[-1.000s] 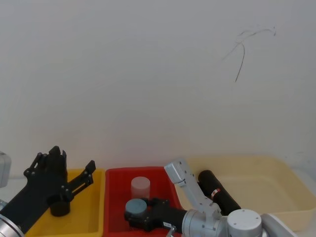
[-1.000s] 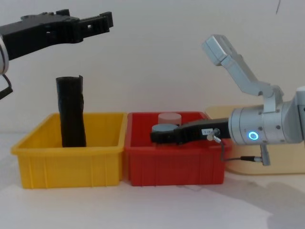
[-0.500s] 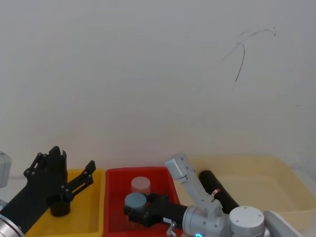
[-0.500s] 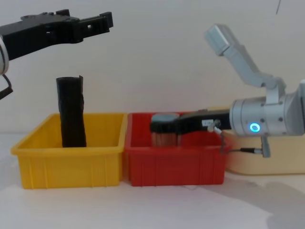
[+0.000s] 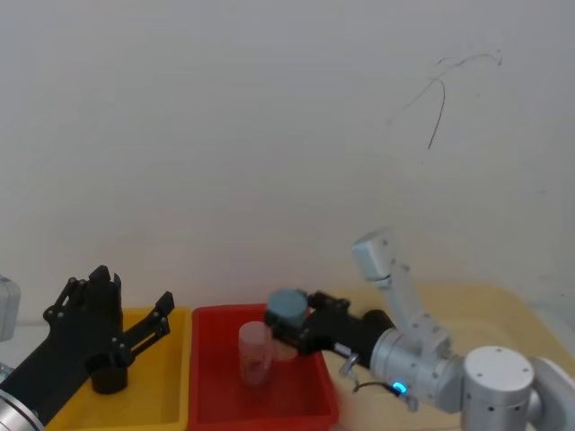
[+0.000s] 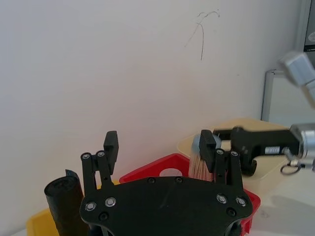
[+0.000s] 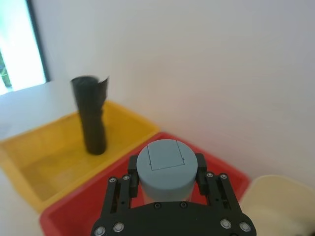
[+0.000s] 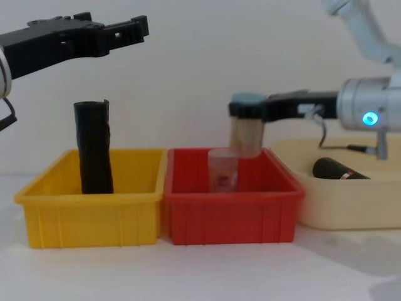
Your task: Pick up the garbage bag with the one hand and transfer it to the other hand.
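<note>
Garbage bag stands upright in yellow bin, left of chest view: likely light, firm, slick, best pinched mid-roll; right gripper clenched on grey-lidded jar, left gripper spread empty, upper left.

The red bin and yellow bin look like smooth plastic; the plain black roll seems crinkled matt film.
</note>
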